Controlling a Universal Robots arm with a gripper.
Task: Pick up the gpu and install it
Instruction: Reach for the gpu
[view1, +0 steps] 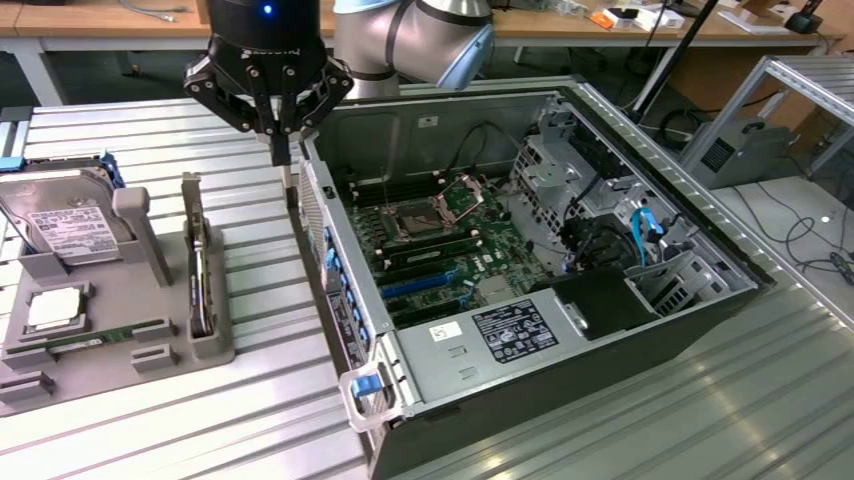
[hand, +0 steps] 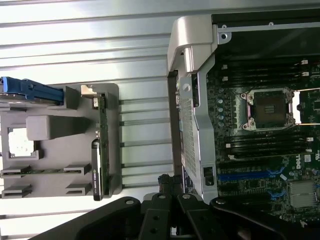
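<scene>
The gpu (view1: 200, 262) is a thin dark card standing on its edge in a slot along the right side of the grey holder tray (view1: 147, 350); its silvery bracket end points to the back. In the wrist view the gpu (hand: 99, 150) lies edge-on in the tray (hand: 55, 125). My gripper (view1: 280, 142) hangs above the ribbed table, in the gap between the tray and the open computer case (view1: 350, 300). Its fingers are shut with nothing between them. It is behind and to the right of the gpu, apart from it. My gripper (hand: 172, 184) also shows over that gap.
The case lies on its side with the motherboard (view1: 454, 250) exposed, a blue slot (view1: 420, 285) near its front. The tray also holds a hard drive (view1: 60, 215), a square chip (view1: 54, 310) and a memory stick (view1: 80, 345). Benches and cables stand behind.
</scene>
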